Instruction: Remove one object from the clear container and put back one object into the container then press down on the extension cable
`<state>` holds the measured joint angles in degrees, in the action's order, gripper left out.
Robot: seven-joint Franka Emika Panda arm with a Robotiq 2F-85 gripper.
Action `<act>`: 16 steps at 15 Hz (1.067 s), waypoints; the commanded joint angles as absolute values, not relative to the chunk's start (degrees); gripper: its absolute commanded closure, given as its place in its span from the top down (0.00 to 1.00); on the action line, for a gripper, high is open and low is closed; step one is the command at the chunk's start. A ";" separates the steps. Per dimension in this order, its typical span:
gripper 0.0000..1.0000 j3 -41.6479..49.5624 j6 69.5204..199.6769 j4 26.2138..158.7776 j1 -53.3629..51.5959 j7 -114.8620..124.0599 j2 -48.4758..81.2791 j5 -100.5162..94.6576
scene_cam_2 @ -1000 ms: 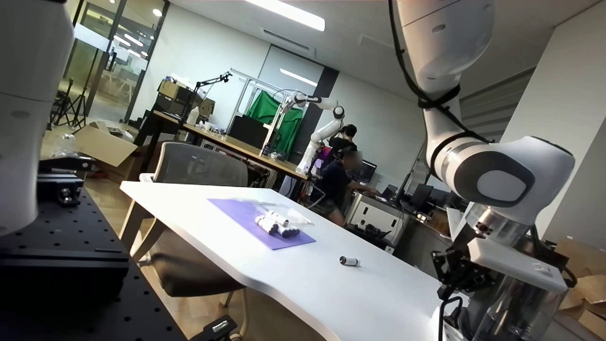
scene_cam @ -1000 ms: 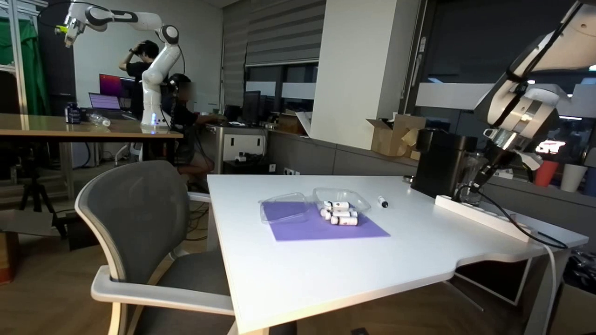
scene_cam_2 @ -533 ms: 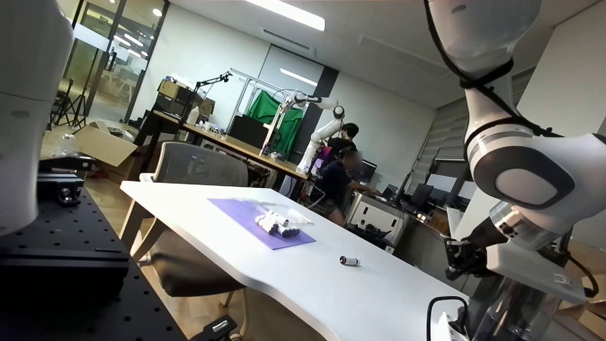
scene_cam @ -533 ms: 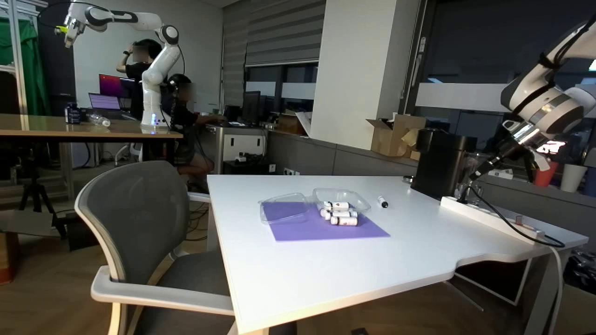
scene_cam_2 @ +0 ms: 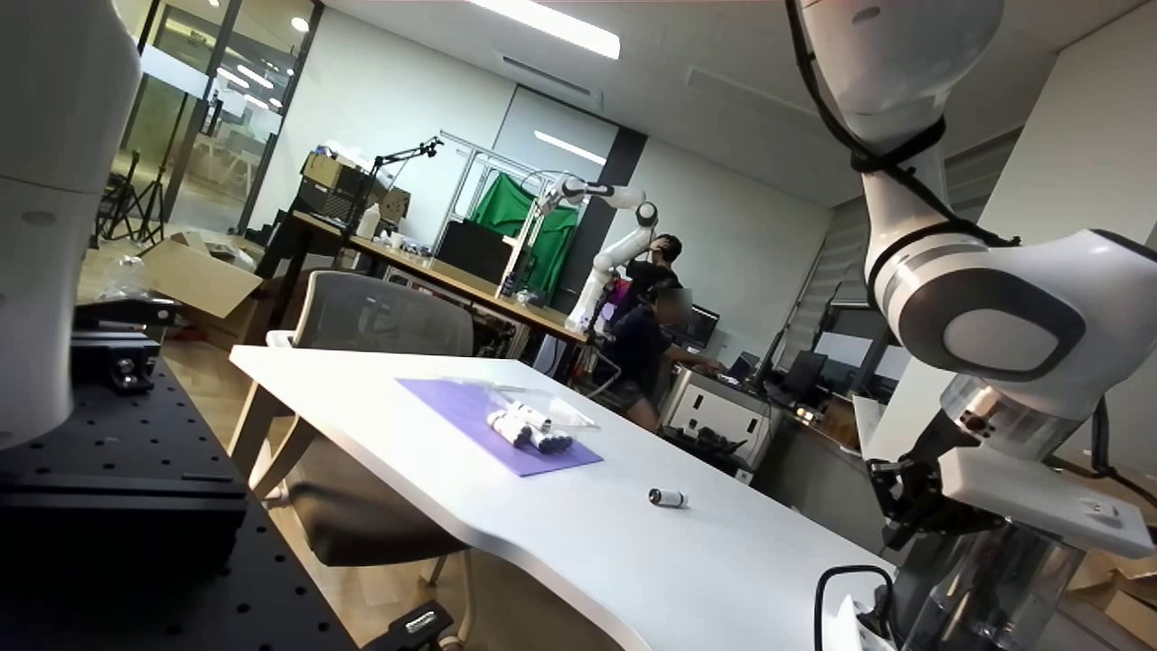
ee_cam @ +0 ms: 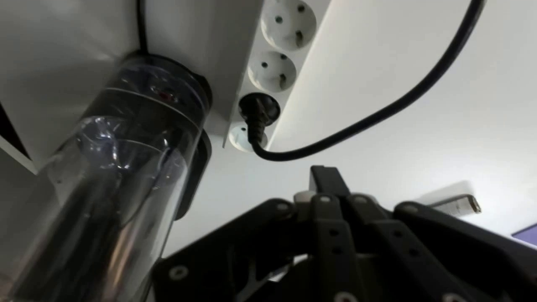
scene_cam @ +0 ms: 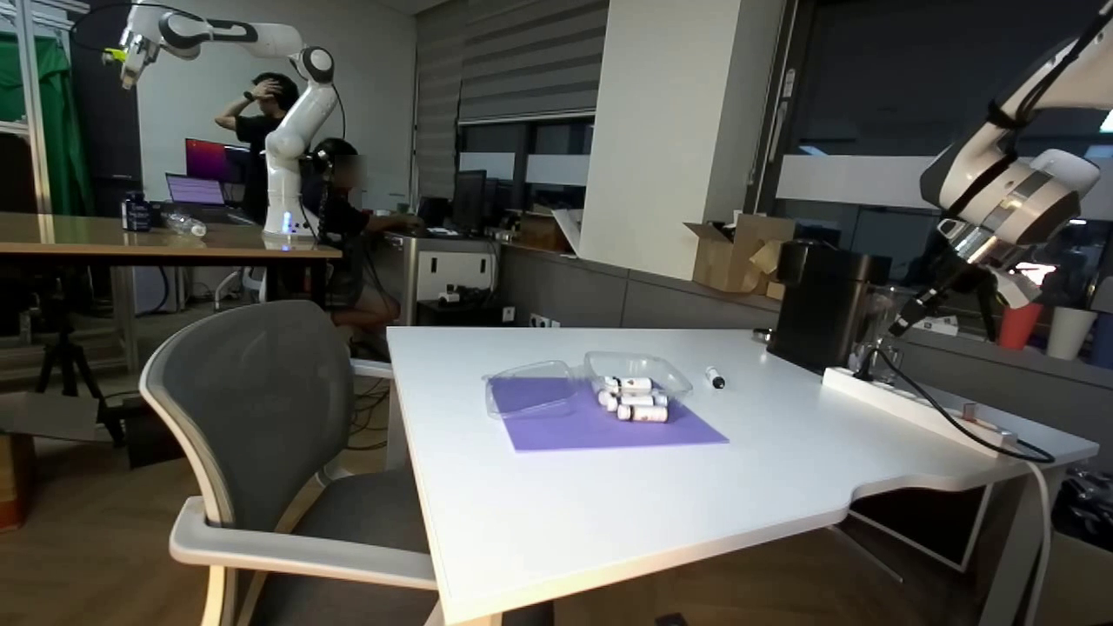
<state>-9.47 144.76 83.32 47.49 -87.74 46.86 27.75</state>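
Observation:
The extension cable point(scene_cam: 913, 407) is a white socket strip with a white cord hanging off the table edge. Its sockets show large in the wrist view point(ee_cam: 272, 71), with a black plug in one. My gripper point(scene_cam: 900, 323) is shut and empty, above the strip's plug end and apart from it. It also shows in an exterior view point(scene_cam_2: 895, 533) and the wrist view point(ee_cam: 329, 180). The clear container point(scene_cam: 648, 367) stands open on the purple mat point(scene_cam: 556, 435), its lid to one side. Several white bottles point(scene_cam: 643, 413) lie at it; I cannot tell which are inside.
A single white bottle point(scene_cam: 715, 376) lies on the table between container and strip. A black machine point(scene_cam: 822, 304) with a see-through tank point(ee_cam: 126, 167) stands beside the strip, close to my gripper. A black cord point(ee_cam: 369, 121) loops from the plug.
My gripper has risen off the strip's plug end and moved slightly since. The strip and its black cord have shifted a little to the right in an exterior view. The bottles have not moved.

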 commanded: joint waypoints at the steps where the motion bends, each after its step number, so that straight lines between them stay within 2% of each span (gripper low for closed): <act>1: 0.00 -0.98 144.03 85.10 42.07 -77.79 43.62 19.89; 7: 0.00 6.40 127.30 82.90 40.12 -74.89 42.75 7.25; 16: 0.00 7.85 125.94 82.82 43.17 -76.45 43.59 5.05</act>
